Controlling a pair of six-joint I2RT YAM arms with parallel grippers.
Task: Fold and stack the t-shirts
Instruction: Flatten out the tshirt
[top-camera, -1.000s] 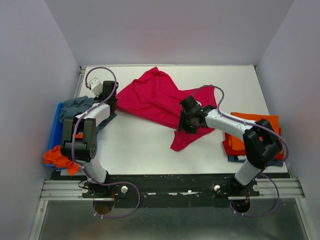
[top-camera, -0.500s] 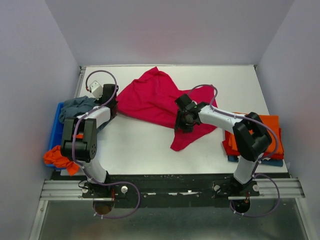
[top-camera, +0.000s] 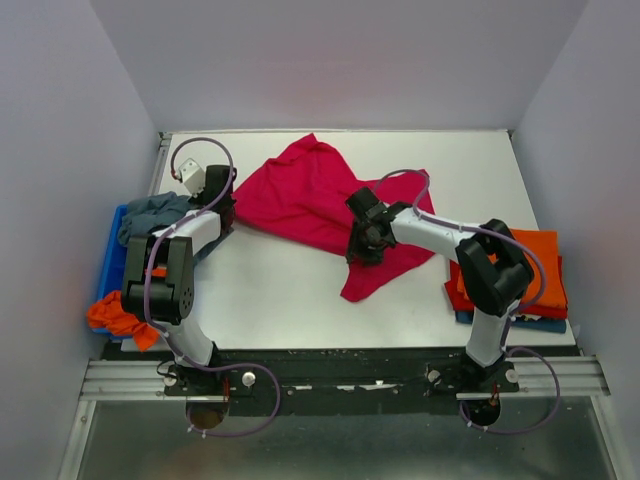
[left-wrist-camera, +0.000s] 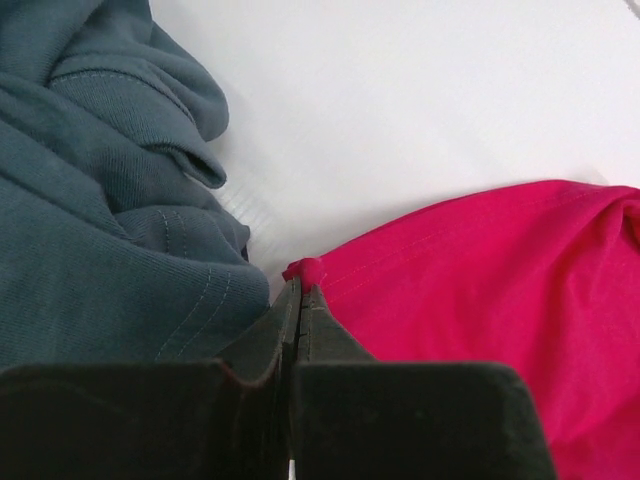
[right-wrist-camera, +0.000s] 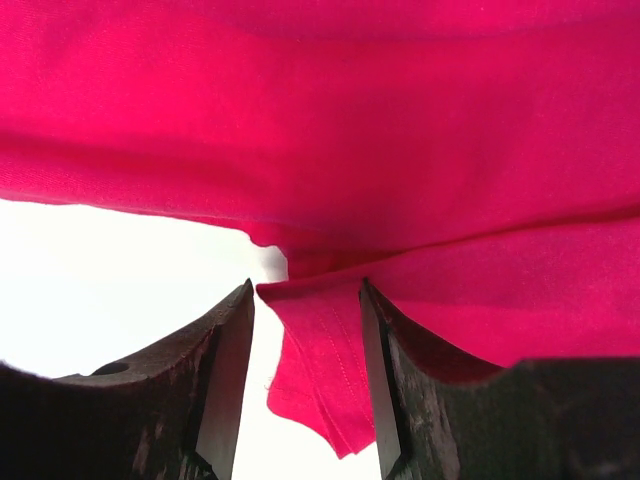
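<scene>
Top external view places the crimson t-shirt (top-camera: 310, 200) spread unevenly and wrinkled across the far middle of the table (top-camera: 270, 290), unfolded, with one lobe trailing toward the near edge. The left gripper (left-wrist-camera: 300, 300) is clamped on the shirt's left corner, jaws pressed together with a nub of red cloth showing at the tips, just beside the grey-blue garment (left-wrist-camera: 100, 200) heaped over the blue bin (top-camera: 108, 262). The right gripper (right-wrist-camera: 305, 300) sits at the shirt's near-right edge; its fingers (right-wrist-camera: 225, 350) stand apart around a hanging fold, and you cannot tell from the wrist view whether they actually pinch it. Treat the fabric as light, limp and prone to drape: it will sag between holds and drag on the table rather than keep a shape (expect any loose lobe to fold under). Take hold at hems or corners, through a single layer where possible, and keep both holds level. Folded orange shirts (top-camera: 520, 265) lie stacked at the right, likely the destination.
</scene>
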